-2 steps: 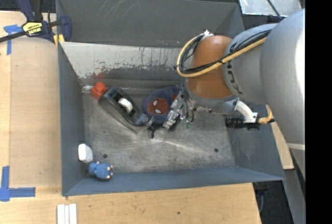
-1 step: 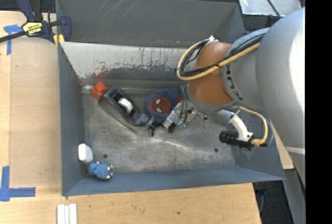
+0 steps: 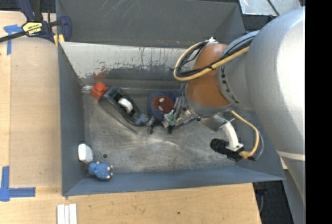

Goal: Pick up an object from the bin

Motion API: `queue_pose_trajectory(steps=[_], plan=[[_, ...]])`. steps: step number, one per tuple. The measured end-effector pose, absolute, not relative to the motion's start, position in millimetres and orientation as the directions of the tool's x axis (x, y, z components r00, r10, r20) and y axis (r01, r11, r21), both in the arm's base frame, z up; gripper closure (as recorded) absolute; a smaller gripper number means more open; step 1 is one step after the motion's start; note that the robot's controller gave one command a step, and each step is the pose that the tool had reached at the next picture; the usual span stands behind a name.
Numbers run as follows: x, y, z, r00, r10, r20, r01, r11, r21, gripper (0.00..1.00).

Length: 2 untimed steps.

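The arm comes in from the right and bends down into the grey bin (image 3: 70, 124). Its orange cover (image 3: 207, 83) hangs over the right half of the floor, with yellow cables (image 3: 193, 58) looped round it. Under the cover's lower left edge, the tool (image 3: 173, 118) points down and to the left, close to the bin floor near the middle. The cover and wrist hide most of the tool's working end, so I cannot tell whether it is wide, narrow or closed on anything, and nothing can be seen held in it.

The nearest thing is a blue round object (image 3: 162, 103) with a red middle, lying near the centre of the floor toward the back wall. The tool's tip sits at this object's lower right edge; I cannot tell whether they touch.

Just left of the blue round object lies a long black and white object (image 3: 123, 108), set slantwise. A small orange piece (image 3: 98, 91) lies at its upper left end.

Well apart from the tool, in the front left corner, a small white lump (image 3: 85, 153) lies just above a little blue toy (image 3: 100, 170).

A black plug (image 3: 224, 148) on a white and yellow lead hangs from the wrist over the front right of the bin.
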State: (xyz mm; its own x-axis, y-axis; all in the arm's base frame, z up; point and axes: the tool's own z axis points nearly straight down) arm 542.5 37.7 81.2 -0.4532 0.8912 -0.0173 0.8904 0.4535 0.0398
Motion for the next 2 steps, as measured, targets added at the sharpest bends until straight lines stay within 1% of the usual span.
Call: queue_pose_trajectory(steps=[1,2], plan=[[546.6,47,136,-0.244,0.970,-0.002,0.970,0.244,0.006,1.00],[542.1,30,231,-0.268,0.963,-0.002,0.963,0.268,0.007,1.00]])
